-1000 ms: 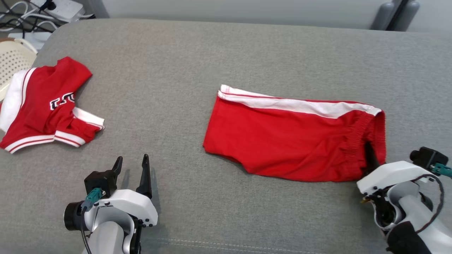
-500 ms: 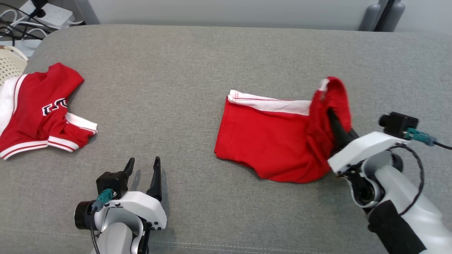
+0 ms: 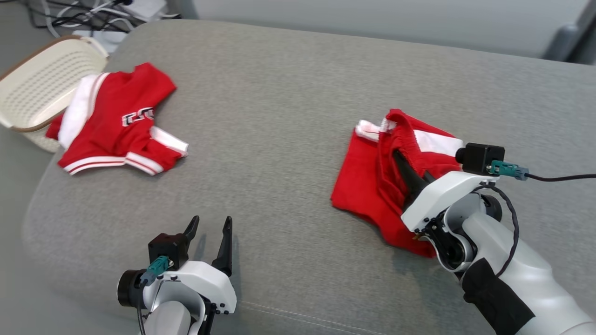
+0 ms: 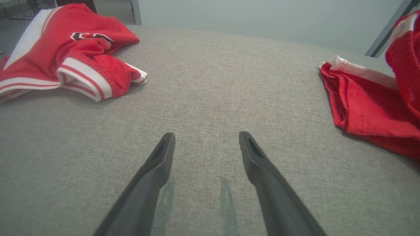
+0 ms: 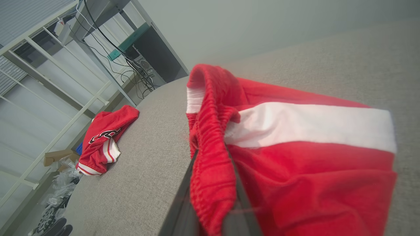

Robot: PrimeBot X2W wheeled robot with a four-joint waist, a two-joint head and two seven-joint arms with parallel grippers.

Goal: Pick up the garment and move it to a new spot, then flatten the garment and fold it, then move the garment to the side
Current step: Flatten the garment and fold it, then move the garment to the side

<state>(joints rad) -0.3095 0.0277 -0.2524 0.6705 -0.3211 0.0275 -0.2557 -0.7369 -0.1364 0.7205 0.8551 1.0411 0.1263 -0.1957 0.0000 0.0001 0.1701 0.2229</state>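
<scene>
at the far left a pale perforated basket (image 3: 42,79) sits off the edge of the grey cushion (image 3: 279,93). a red jersey (image 3: 116,125) with white trim lies bunched just beside it on the cushion's corner, and as far as i can judge it plays no part in the step in hand. nearer the robot, the left gripper (image 3: 212,219) hovers low over bare fabric, its fingers spread wide and grasping nothing. well apart to the right lie the red shorts (image 3: 358,186), the garment being worked. their left part rests flat on the cushion, while the elastic waistband is lifted and doubled back over it, pinched between the clenched fingers of the right gripper (image 3: 399,158). this reads as the fold in the making, waistband going toward the leg hems. left to do: lay the fold down, let go, smooth it, then shift the shorts aside.
</scene>
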